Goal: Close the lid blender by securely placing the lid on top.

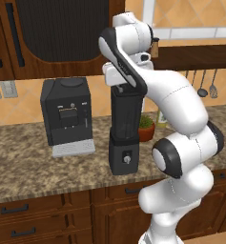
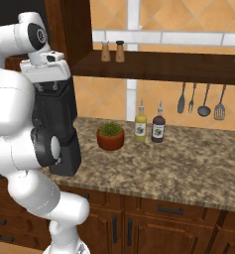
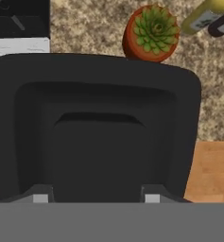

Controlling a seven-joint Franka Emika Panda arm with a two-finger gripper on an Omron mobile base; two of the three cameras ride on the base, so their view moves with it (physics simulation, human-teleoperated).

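Directly below the gripper (image 3: 92, 196), the lid (image 3: 97, 127) caps the blender (image 1: 124, 133).

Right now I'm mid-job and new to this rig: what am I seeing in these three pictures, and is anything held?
The white machine is a robot arm on a drivable base. Two pictures come from cameras on that base, behind the arm to its left and right; the third looks down from the hand itself. On the stone counter stand a coffee machine, the tall dark blender, a potted plant and two bottles. The gripper sits at the jar's top. In the hand view the black squarish lid lies just beyond the jaws, which are open and hold nothing.
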